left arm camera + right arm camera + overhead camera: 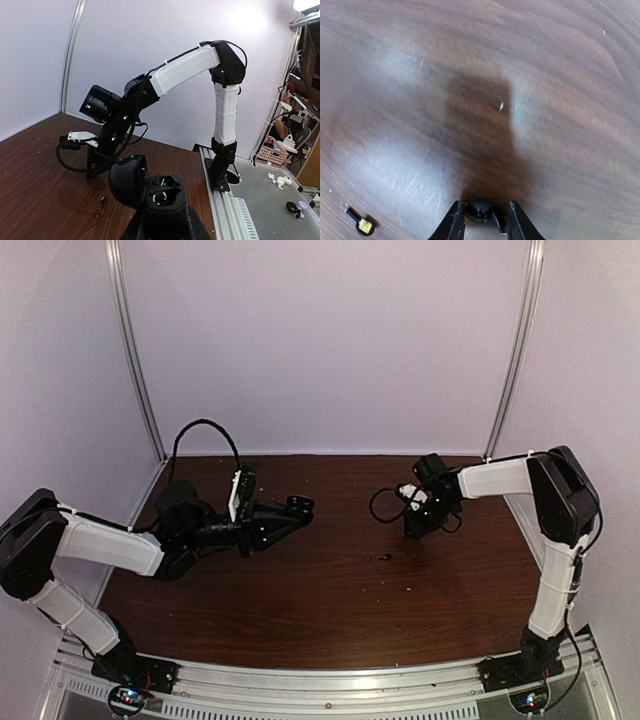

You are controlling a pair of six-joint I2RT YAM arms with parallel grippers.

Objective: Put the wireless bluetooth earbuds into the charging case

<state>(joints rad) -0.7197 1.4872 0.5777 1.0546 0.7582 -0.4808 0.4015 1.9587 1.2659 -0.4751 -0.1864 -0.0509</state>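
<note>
My left gripper (165, 222) is shut on the black charging case (166, 192), held above the table. The case's lid (127, 180) is flipped open to the left and both sockets show empty. In the top view this gripper (292, 510) is left of centre. My right gripper (482, 217) is shut on a small black earbud (481, 210) just above the wood; in the top view it (415, 527) is right of centre. A second small black bud (384, 558) lies on the table between the arms. It also shows in the left wrist view (102, 202) and the right wrist view (362, 225).
The brown wooden table (330, 610) is walled in white at the back and sides. An aluminium rail (330, 685) runs along the near edge. A black cable loop (380, 508) hangs by the right wrist. Pale specks (501, 106) dot the wood.
</note>
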